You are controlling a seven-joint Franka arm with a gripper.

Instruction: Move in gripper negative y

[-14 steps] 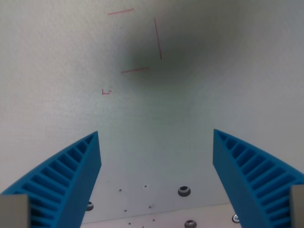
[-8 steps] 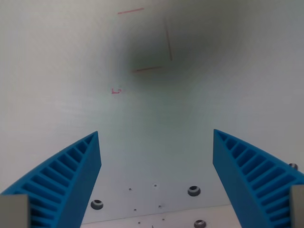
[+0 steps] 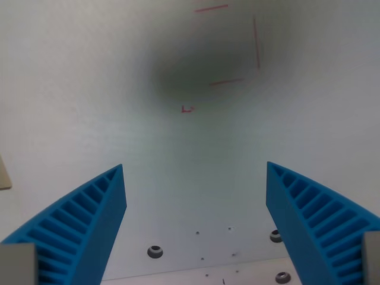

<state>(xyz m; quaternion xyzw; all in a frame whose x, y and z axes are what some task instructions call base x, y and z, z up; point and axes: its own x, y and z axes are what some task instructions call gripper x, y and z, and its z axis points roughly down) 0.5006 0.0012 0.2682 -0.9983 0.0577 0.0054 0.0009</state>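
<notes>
Lab bench: white marked tabletop (image 3: pixel 89 89), bolt holes (image 3: pixel 155 251).

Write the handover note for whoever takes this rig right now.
Claw: open, holding nothing, both blue fingers apart over the white surface.
Scene: red line marks now sit toward the wrist view's upper right; screw holes near the bottom.
Done: the whole scene has slid toward the wrist view's right over the last second, so the camera has travelled sideways.
Left: whether to continue the negative y move; no endpoint is visible.
</notes>
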